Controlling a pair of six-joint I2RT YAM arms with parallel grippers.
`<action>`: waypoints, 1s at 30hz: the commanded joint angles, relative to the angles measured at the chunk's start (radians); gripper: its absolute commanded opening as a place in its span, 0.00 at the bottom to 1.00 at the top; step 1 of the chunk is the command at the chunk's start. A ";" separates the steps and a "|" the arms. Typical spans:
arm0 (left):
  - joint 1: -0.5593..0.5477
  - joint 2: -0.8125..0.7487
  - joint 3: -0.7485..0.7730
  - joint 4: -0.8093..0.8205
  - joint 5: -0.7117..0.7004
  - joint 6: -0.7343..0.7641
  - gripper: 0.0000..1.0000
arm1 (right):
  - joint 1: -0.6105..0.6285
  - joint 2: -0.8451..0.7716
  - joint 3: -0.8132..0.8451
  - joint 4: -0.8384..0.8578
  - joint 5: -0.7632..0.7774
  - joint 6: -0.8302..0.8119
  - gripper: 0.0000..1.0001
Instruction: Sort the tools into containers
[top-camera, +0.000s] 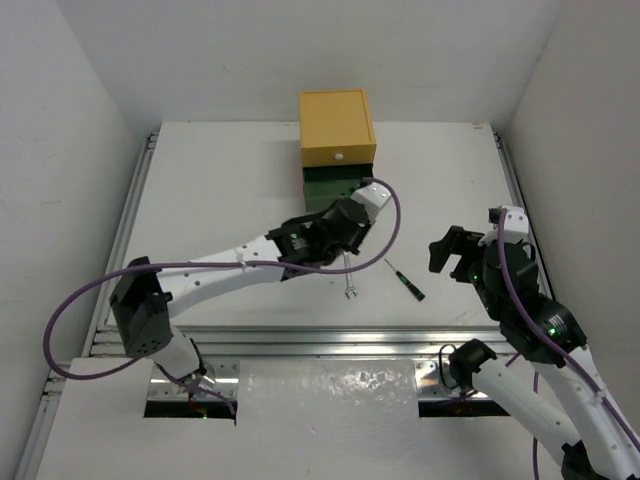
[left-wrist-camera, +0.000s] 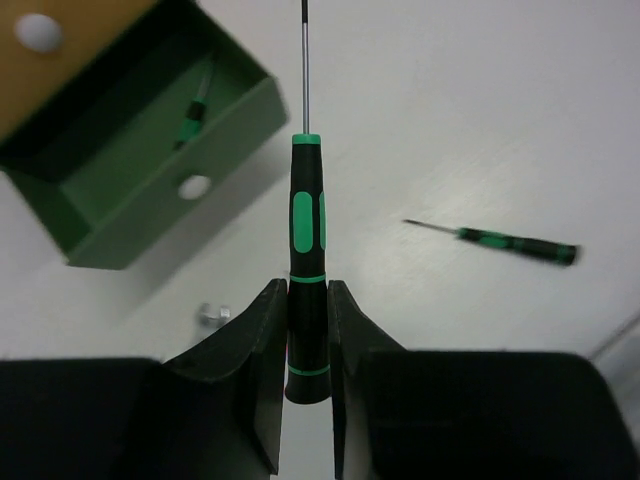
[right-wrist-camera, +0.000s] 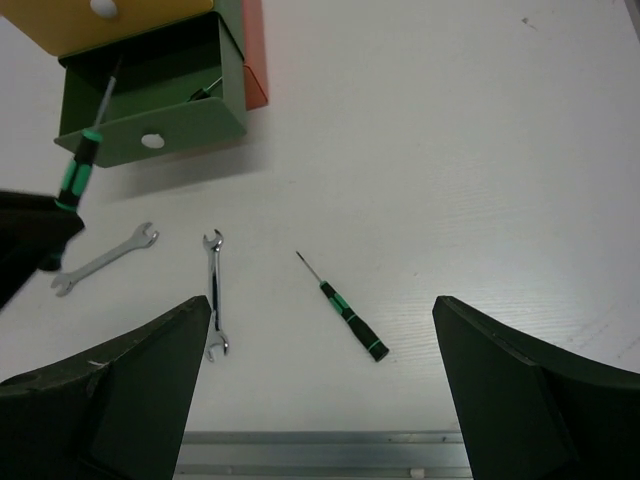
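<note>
Fingers (left-wrist-camera: 250, 350) of the left gripper (left-wrist-camera: 307, 300) pinch a green-and-black screwdriver (left-wrist-camera: 307, 215) by the butt of its handle. Its shaft points forward toward the open green drawer (left-wrist-camera: 150, 215), seemingly so it can slide in beside a matching screwdriver (left-wrist-camera: 190, 115) lying inside. The right gripper (right-wrist-camera: 320, 300) hangs spread wide and empty above the table (right-wrist-camera: 480, 150), where a third screwdriver (right-wrist-camera: 347, 312), an upright wrench (right-wrist-camera: 213, 290) and a slanted wrench (right-wrist-camera: 105, 258) lie unsorted.
</note>
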 joint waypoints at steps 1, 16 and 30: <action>0.188 -0.084 -0.104 0.230 0.187 0.369 0.00 | 0.001 0.027 0.009 0.066 -0.028 -0.022 0.93; 0.384 0.135 0.156 0.134 0.500 0.755 0.05 | 0.001 0.264 -0.055 0.008 -0.298 -0.113 0.99; 0.441 0.313 0.302 0.042 0.511 0.790 0.21 | 0.001 0.326 -0.122 0.022 -0.327 -0.124 0.99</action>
